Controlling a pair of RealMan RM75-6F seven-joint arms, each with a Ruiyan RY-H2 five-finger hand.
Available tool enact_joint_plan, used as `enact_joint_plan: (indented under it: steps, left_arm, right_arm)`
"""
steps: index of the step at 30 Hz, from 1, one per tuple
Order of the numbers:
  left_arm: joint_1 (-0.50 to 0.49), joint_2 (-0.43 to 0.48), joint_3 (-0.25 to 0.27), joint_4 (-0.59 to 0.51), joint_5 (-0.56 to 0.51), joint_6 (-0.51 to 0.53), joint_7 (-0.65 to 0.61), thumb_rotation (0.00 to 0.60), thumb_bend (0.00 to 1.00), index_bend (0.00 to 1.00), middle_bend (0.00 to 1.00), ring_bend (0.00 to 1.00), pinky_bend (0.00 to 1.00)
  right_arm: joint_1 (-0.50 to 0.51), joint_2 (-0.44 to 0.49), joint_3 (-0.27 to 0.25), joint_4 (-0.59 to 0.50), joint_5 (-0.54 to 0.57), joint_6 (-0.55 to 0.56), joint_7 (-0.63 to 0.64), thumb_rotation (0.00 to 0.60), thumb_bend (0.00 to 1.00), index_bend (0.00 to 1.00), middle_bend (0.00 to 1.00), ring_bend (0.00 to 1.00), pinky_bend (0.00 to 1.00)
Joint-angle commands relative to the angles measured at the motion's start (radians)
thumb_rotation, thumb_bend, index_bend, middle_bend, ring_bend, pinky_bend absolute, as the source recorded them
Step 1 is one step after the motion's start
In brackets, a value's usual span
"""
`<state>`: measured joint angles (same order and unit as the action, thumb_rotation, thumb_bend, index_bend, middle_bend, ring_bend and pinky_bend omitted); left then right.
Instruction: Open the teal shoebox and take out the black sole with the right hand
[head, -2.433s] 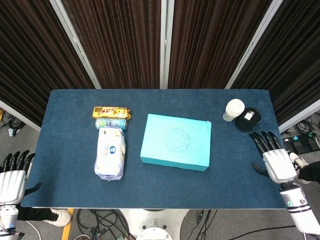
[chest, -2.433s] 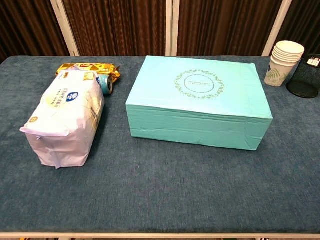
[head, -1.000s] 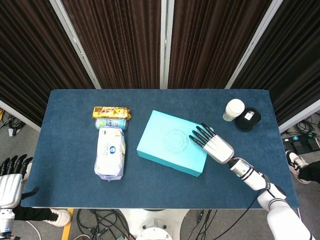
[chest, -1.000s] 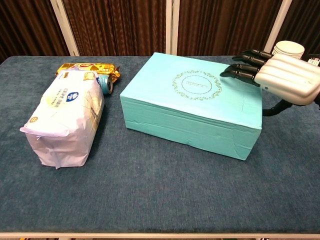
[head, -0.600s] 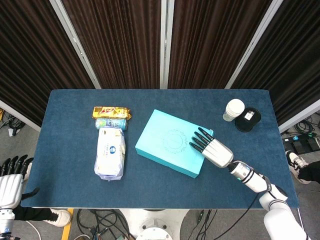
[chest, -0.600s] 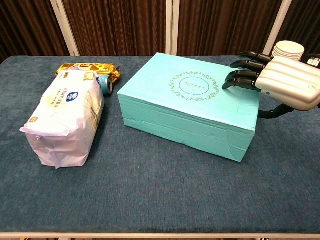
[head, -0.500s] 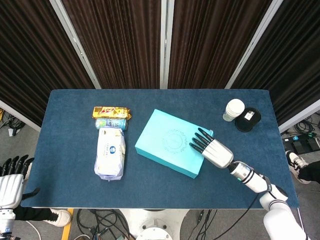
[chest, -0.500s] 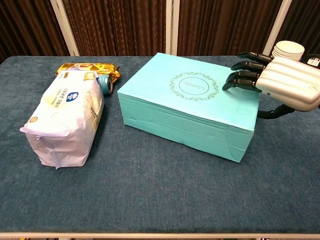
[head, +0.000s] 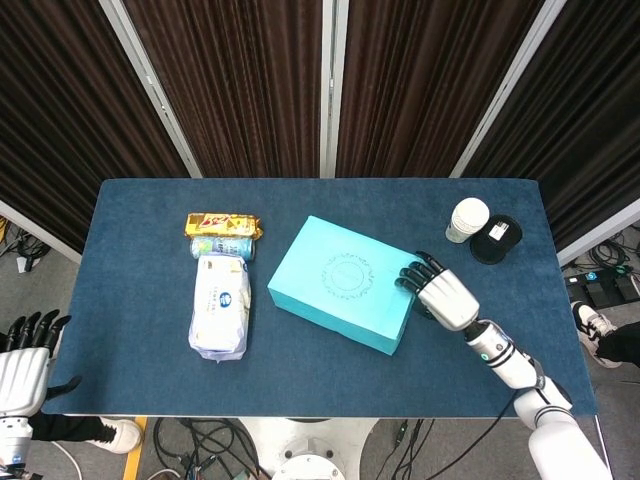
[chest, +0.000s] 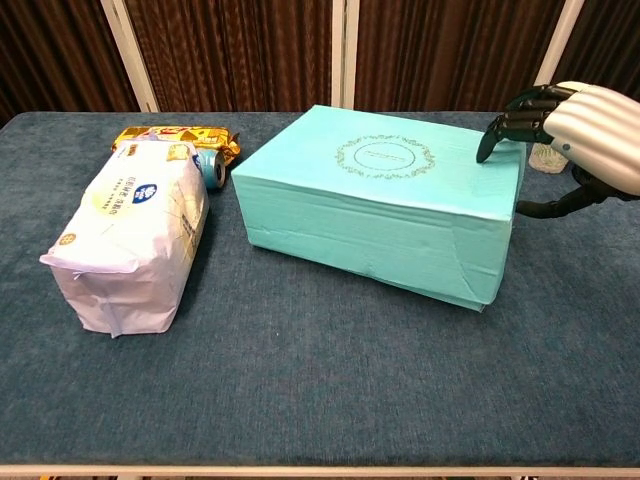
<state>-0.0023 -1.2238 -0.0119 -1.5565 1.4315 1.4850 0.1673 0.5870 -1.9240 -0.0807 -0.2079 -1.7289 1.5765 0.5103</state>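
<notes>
The head view looks steeply down from above and takes in the whole blue table (head: 150, 330), curtains across the top of the frame. The chest view sits low at the near table edge, looking level across it. Both share the teal shoebox (head: 342, 283) and white packet (chest: 130, 235).

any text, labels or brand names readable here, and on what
None can be read.
Teal shoebox lid: oval wreath emblem, wording inside too small.
White tissue pack: blue round logo, print blurred.
Yellow snack packet: red lettering, blurred.
Can: label illegible.
</notes>
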Motion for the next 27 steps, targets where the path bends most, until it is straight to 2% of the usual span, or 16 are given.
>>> enact_joint_plan:
  steps: [1,5,11,15,17,23,27]
  left_arm:
    - [0.000,0.002,0.000,-0.003,0.001,0.002,0.003,0.600,0.00,0.16,0.07,0.03,0.02]
    - [0.001,0.005,0.001,-0.009,0.002,0.003,0.006,0.600,0.00,0.16,0.07,0.03,0.02]
    - [0.001,0.010,0.003,-0.017,0.004,0.003,0.011,0.600,0.00,0.16,0.07,0.03,0.02]
    - [0.000,0.012,0.003,-0.022,0.006,0.002,0.015,0.600,0.00,0.16,0.07,0.03,0.02]
    - [-0.001,0.013,0.003,-0.024,0.008,0.003,0.016,0.600,0.00,0.16,0.07,0.03,0.02]
    - [-0.001,0.018,0.003,-0.027,0.008,0.003,0.015,0.600,0.00,0.16,0.07,0.03,0.02]
    - [0.001,0.018,0.005,-0.024,0.007,0.004,0.009,0.600,0.00,0.16,0.07,0.03,0.02]
  right_arm:
    - [-0.012,-0.009,0.061,-0.046,0.070,-0.022,0.127,0.600,0.54,0.55,0.40,0.31,0.20]
    - [-0.011,-0.005,0.113,-0.102,0.131,-0.074,0.264,0.600,0.53,0.55,0.40,0.31,0.20]
    - [-0.002,0.028,0.168,-0.219,0.199,-0.175,0.405,0.600,0.53,0.55,0.40,0.31,0.19]
    - [0.008,0.075,0.219,-0.372,0.259,-0.261,0.499,0.600,0.51,0.55,0.40,0.31,0.18]
    - [0.013,0.118,0.251,-0.486,0.302,-0.328,0.537,0.600,0.49,0.54,0.40,0.31,0.18]
    - [0.024,0.244,0.366,-0.788,0.452,-0.494,0.526,0.600,0.46,0.52,0.40,0.31,0.17]
    - [0.034,0.286,0.414,-0.881,0.514,-0.550,0.470,0.600,0.44,0.49,0.38,0.30,0.15]
